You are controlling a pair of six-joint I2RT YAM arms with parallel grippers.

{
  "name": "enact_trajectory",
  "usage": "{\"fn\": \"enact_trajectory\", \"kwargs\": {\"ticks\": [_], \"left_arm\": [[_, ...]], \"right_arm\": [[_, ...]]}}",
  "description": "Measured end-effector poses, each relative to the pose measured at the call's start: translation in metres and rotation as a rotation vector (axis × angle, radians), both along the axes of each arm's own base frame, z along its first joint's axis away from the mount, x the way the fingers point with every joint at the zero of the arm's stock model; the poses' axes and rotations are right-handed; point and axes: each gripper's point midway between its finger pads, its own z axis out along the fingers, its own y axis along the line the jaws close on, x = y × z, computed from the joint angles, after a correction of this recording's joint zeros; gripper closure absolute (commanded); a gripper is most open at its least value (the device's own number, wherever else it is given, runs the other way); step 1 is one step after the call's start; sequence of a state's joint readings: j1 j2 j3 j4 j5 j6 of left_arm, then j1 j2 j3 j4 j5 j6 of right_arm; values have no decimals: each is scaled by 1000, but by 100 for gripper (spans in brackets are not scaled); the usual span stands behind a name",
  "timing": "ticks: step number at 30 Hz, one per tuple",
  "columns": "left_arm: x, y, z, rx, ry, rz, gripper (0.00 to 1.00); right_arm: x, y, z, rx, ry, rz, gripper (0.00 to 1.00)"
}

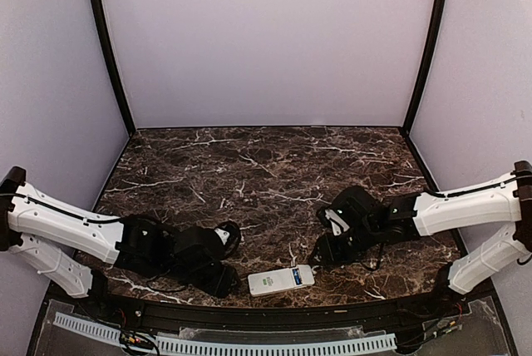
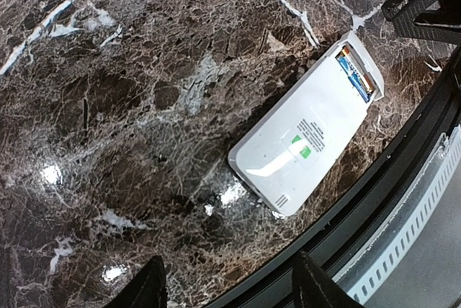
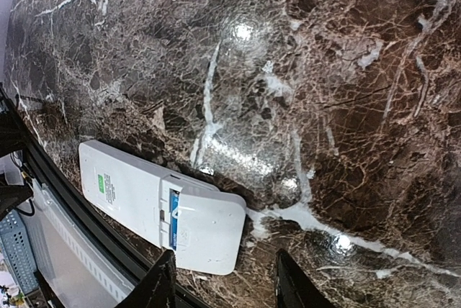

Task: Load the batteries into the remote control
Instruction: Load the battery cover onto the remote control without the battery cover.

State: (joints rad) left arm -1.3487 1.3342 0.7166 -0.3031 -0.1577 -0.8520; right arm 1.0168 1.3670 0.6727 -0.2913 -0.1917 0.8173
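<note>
The remote control [image 1: 274, 281] lies back up near the table's front edge, also seen in the left wrist view [image 2: 299, 146] and the right wrist view [image 3: 122, 189]. Blue batteries [image 2: 358, 78] sit in the compartment at its right end. A white cover plate [image 3: 210, 232] lies over that end, leaving a strip of blue battery [image 3: 173, 216] showing. My left gripper [image 2: 234, 288] hovers open just left of the remote, nothing between its fingers. My right gripper [image 3: 227, 285] stands open just past the covered end, holding nothing. From above, the left gripper [image 1: 223, 277] and right gripper [image 1: 322, 254] flank the remote.
The dark marble table [image 1: 266, 173] ends in a black rim [image 2: 403, 171] right beside the remote. Beyond the rim runs a white slotted cable duct [image 1: 249, 343]. Pale walls enclose the back and sides.
</note>
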Motion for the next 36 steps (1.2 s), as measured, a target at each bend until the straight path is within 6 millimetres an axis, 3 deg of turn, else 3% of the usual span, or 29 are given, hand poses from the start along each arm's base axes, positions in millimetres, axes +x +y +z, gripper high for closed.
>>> {"fn": "enact_trajectory", "kwargs": {"ticks": [5, 10, 15, 21, 27, 36], "left_arm": [[0, -4, -12, 17, 12, 4, 44], [0, -8, -15, 7, 23, 15, 45], [1, -11, -14, -7, 28, 29, 44], [1, -8, -25, 26, 36, 36, 45], [1, -10, -37, 67, 45, 35, 45], [-3, -11, -38, 69, 45, 26, 45]], "right_arm": [[1, 2, -4, -5, -1, -6, 62], [-19, 6, -12, -45, 6, 49, 82], [-30, 14, -2, -63, -18, 85, 100], [-24, 16, 7, -75, -52, 63, 100], [-21, 20, -2, -114, -40, 68, 100], [-23, 22, -10, -128, -17, 76, 100]]}}
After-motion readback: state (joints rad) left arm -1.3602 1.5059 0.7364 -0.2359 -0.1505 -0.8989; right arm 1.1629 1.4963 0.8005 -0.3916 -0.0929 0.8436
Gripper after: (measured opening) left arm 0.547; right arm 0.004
